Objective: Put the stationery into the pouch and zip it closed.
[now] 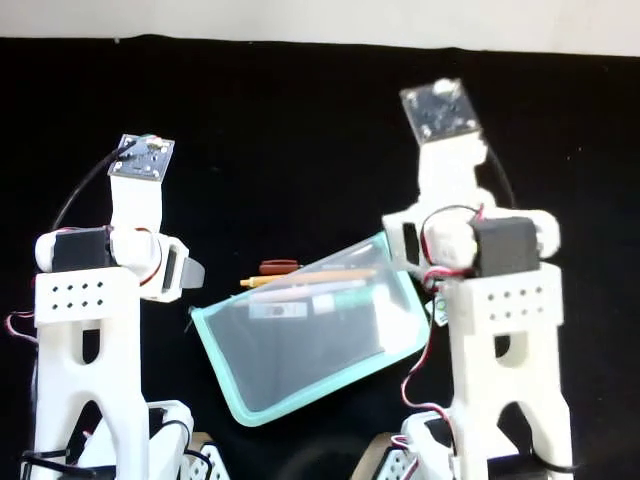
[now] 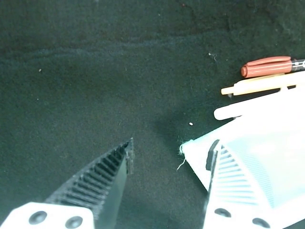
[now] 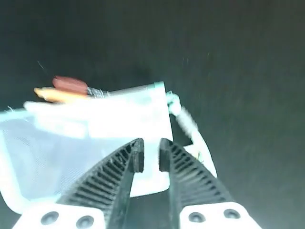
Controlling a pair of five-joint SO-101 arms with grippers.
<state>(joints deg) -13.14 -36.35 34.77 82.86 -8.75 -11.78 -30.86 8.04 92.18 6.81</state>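
A see-through mint pouch (image 1: pixel 300 350) lies flat between the two arms. A brown-capped pen (image 1: pixel 278 267), a cream pen (image 1: pixel 300 278) and a white pen (image 2: pixel 238 110) stick out of its far edge, and small white items show through the mesh. My left gripper (image 2: pixel 169 155) stands open at the pouch's left corner (image 2: pixel 248 148), one finger over the corner and the other over bare cloth. My right gripper (image 3: pixel 150 160) hangs over the pouch's right end (image 3: pixel 119 119), jaws a narrow gap apart with nothing between them. The zipper pull (image 3: pixel 177 109) lies just beyond its fingertips.
Black cloth (image 1: pixel 300 130) covers the table, with free room behind the pouch. The white arm bases (image 1: pixel 85 330) (image 1: pixel 505 330) stand close on either side of the pouch.
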